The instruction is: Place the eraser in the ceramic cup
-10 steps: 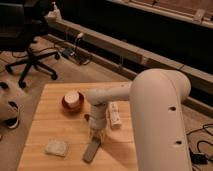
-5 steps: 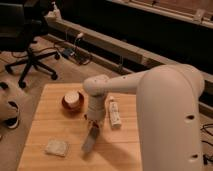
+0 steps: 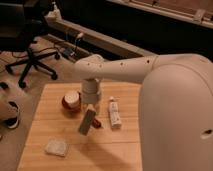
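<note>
The grey eraser (image 3: 86, 122) hangs tilted under my gripper (image 3: 90, 110), which is shut on its upper end and holds it above the wooden table (image 3: 125, 150). The white ceramic cup (image 3: 71, 100) in a red-brown bowl stands upright just left of the gripper, close beside it. The eraser's lower end is to the right of the cup and nearer to the table's front. My arm reaches in from the right and points down over the middle of the table.
A small red oblong object (image 3: 97, 123) lies just right of the eraser. A white tube (image 3: 114, 113) lies further right. A pale sponge-like pad (image 3: 56, 147) sits at the front left. An office chair (image 3: 30, 55) stands on the floor behind the table.
The eraser has come up off the table with my gripper and moved back towards the cup. The arm has swung higher and further across the table.
</note>
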Robot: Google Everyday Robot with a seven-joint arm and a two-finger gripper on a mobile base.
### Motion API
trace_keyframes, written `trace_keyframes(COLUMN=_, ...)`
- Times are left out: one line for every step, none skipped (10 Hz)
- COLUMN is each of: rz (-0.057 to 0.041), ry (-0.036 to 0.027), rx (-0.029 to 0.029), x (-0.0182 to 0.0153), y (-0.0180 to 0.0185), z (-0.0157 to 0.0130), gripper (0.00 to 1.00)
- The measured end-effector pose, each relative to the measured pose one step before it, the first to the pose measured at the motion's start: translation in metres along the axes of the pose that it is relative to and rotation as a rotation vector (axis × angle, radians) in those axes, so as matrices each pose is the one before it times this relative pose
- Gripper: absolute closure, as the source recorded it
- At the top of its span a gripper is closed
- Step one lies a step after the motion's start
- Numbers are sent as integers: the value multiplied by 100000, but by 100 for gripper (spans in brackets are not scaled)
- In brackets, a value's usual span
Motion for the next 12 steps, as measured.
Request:
trace_keyframes(rz=90, ry=-3879, rx=-160, x=-1201, y=679, z=-1558, gripper=100)
trace_keyframes(rz=457, ry=-4232, rx=58, x=-1352, y=455, z=-1725, gripper=100)
trace_keyframes(rz=806, ry=-4450, rx=304, x=-1478, y=271, z=-1786, gripper=100)
trace_keyframes(rz=754, ry=-4993, rx=530, x=-1648, y=394, z=-1870, gripper=100)
trace_keyframes(rz=6, ry=-4265, rx=505, x=-1386, y=823, z=-1390, gripper=100)
trace_keyframes(rz=-63, ry=-3777, rx=412, x=-1300, y=939, z=-1058, gripper=100)
trace_keyframes(rz=-15, ry=-2194, rx=-90, x=-776, y=787, z=-622, gripper=100)
trace_keyframes(rz=-288, ry=-1760, rx=-73, x=-575, y=868, z=-275, gripper=100)
trace_keyframes(rz=-527, ry=-1935, rx=181, x=-456, y=874, z=-206, gripper=100)
trace_keyframes(rz=-1448, ry=-2900, rx=-698, x=-408, y=1585, z=100, gripper=100)
trace_keyframes(rz=-1005, ry=-1882, rx=-487, x=-250, y=931, z=298, gripper=100)
trace_keyframes(rz=-662, ry=-2095, rx=-499, x=-361, y=579, z=327, gripper=100)
